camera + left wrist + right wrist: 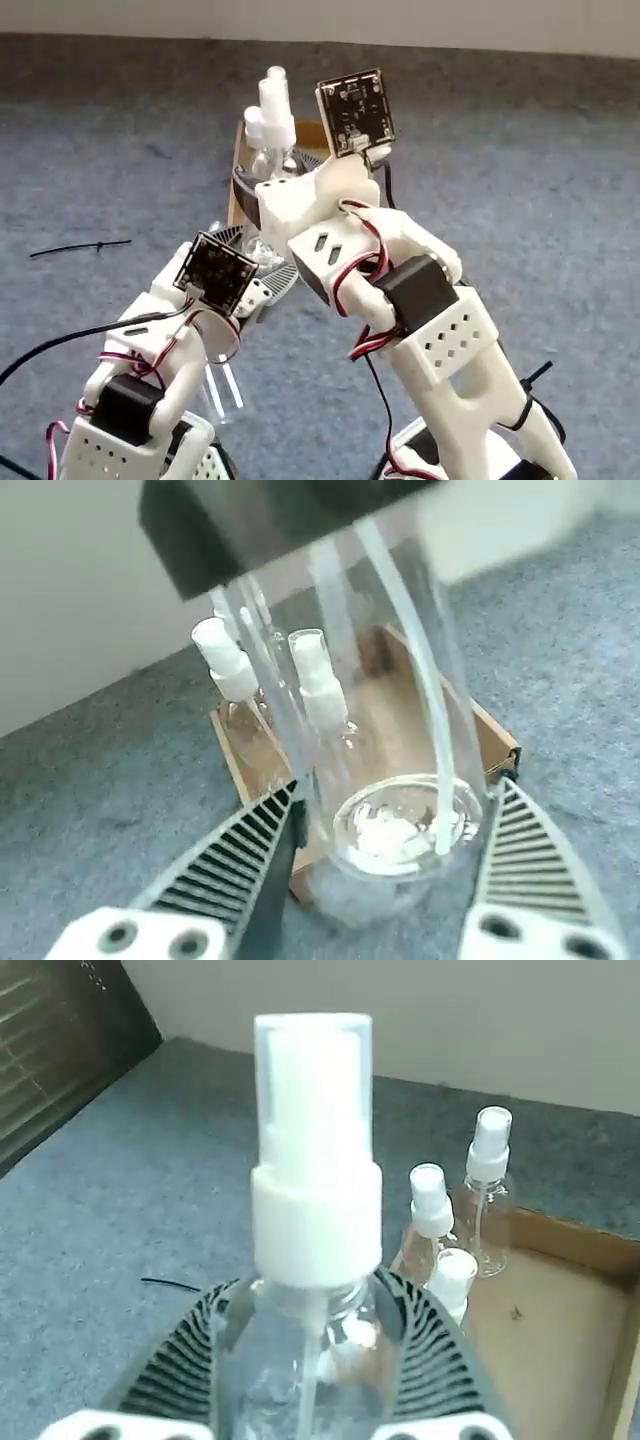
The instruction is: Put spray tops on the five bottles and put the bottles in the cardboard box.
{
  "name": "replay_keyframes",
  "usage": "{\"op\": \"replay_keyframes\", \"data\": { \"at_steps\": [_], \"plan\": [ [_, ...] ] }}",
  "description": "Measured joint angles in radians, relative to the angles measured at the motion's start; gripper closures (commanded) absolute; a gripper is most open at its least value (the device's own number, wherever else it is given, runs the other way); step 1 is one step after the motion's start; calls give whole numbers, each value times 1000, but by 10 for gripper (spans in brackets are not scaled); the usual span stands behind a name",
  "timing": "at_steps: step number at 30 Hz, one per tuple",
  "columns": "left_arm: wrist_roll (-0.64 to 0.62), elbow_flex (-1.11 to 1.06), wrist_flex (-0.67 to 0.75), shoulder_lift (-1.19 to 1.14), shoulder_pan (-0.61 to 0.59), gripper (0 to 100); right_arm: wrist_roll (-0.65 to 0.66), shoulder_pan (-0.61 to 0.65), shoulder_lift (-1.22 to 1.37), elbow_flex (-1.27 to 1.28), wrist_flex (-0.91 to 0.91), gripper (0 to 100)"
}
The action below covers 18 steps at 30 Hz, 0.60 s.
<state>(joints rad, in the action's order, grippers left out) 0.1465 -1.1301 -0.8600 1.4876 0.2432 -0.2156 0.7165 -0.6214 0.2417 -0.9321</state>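
A clear bottle (300, 1380) with a white spray top (315, 1160) stands upright between the fingers of my right gripper (315, 1290), which is shut on its shoulder. My left gripper (395, 790) is part open around the same bottle (390, 730) lower down, a ribbed finger (250, 860) on each side. In the high view the two grippers meet in front of the cardboard box (238, 165), the right gripper (290, 185) above the left gripper (262, 262). Three capped bottles (488, 1200) stand along the left side of the box (560, 1330).
Grey carpet covers the floor all round. A black cable tie (80, 247) lies to the left and another (535, 378) beside the right arm's base. Something clear (222, 385) shows under the left arm. A pale wall runs behind the box (450, 720).
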Motion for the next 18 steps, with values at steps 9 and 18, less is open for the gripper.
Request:
{"op": "replay_keyframes", "data": {
  "at_steps": [9,18],
  "plan": [
    [0,0,0,0,-5,748,43,-2,0,15,9,994],
    [0,2,18,2,-17,748,84,-288,72,35,235,994]
  ]
}}
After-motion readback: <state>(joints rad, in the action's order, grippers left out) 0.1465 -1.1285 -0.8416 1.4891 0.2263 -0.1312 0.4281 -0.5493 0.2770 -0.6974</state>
